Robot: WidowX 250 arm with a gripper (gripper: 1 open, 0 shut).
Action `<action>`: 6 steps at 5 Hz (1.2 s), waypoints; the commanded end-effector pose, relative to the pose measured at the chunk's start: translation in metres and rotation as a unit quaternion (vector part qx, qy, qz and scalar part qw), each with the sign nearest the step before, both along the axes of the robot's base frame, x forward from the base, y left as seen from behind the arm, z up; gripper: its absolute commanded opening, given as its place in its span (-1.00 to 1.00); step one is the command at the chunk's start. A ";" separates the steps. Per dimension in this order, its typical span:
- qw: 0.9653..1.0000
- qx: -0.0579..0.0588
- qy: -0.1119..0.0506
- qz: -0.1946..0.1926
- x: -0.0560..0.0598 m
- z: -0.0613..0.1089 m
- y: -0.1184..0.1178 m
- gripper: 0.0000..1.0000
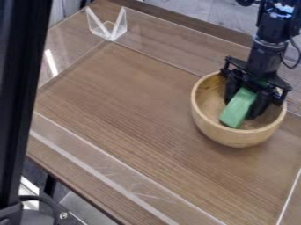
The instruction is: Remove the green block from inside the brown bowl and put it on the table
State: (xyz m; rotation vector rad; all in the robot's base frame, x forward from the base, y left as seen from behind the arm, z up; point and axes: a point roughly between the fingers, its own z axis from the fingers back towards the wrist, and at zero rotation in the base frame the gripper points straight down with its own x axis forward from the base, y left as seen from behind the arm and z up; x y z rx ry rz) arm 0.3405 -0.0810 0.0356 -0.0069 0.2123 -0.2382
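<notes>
The brown bowl (213, 126) sits at the right side of the table (129, 114). Inside it lies the green block (238, 110), tilted, its upper end between the black fingers. My gripper (252, 89) reaches down into the bowl from above and is shut on the block's upper end. The block's lower end still rests within the bowl's rim.
Low clear acrylic walls (83, 167) run along the table's edges. A folded clear piece (106, 25) stands at the far left corner. A dark vertical post (20, 97) crosses the left of the view.
</notes>
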 end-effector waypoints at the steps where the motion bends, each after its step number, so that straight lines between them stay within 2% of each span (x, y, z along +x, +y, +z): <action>1: 1.000 -0.009 -0.026 -0.001 0.011 0.014 0.000 -1.00; 5: 0.999 -0.014 -0.037 0.006 0.005 0.040 0.011 -1.00; 6: 0.999 -0.016 -0.049 0.009 0.002 0.054 0.015 -1.00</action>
